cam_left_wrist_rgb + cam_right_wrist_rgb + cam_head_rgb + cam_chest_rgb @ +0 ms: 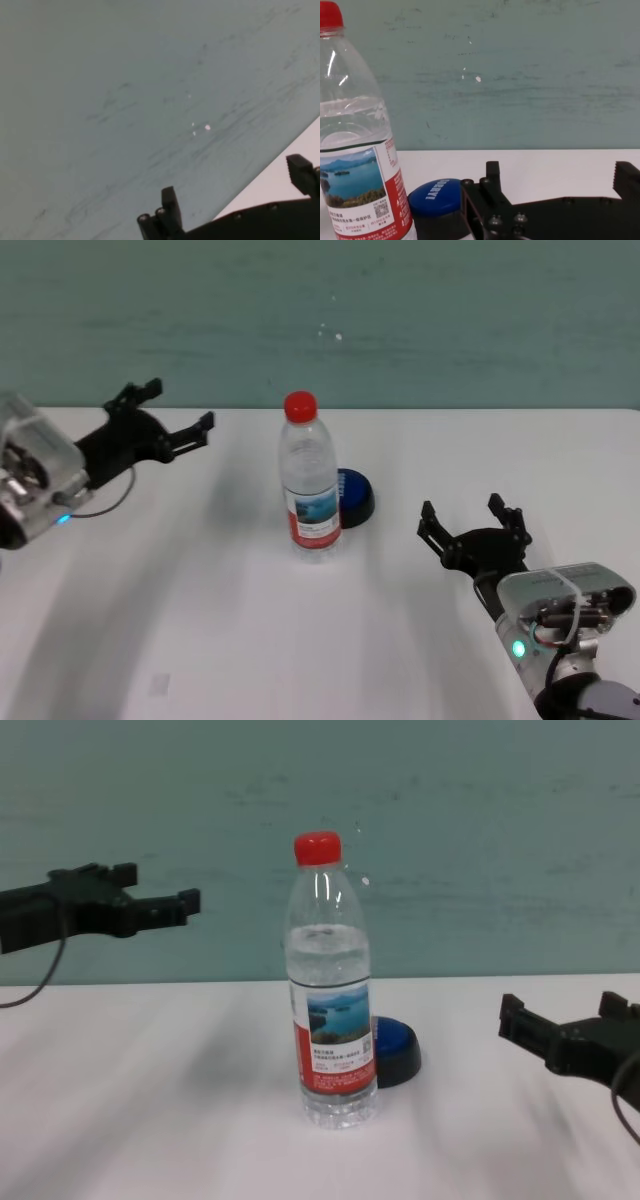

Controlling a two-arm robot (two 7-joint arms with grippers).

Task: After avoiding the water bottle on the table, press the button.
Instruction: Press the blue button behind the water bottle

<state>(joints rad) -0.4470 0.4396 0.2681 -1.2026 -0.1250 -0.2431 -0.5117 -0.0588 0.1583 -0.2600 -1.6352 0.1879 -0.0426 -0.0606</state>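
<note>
The water bottle [310, 490] stands upright mid-table, clear with a red cap and a red-and-white label; it also shows in the chest view [333, 1010] and the right wrist view [355, 150]. The blue-domed button [356, 496] on its black base sits just behind and right of the bottle, partly hidden by it [398, 1048] [436, 196]. My right gripper [462, 508] is open and empty, low over the table to the right of the button and apart from it [560, 1008] [559, 170]. My left gripper [180, 406] is open and empty, raised at the far left [160, 888] [235, 182].
The white table [200, 620] runs wide around the bottle. A teal wall [400, 320] rises behind the table's far edge.
</note>
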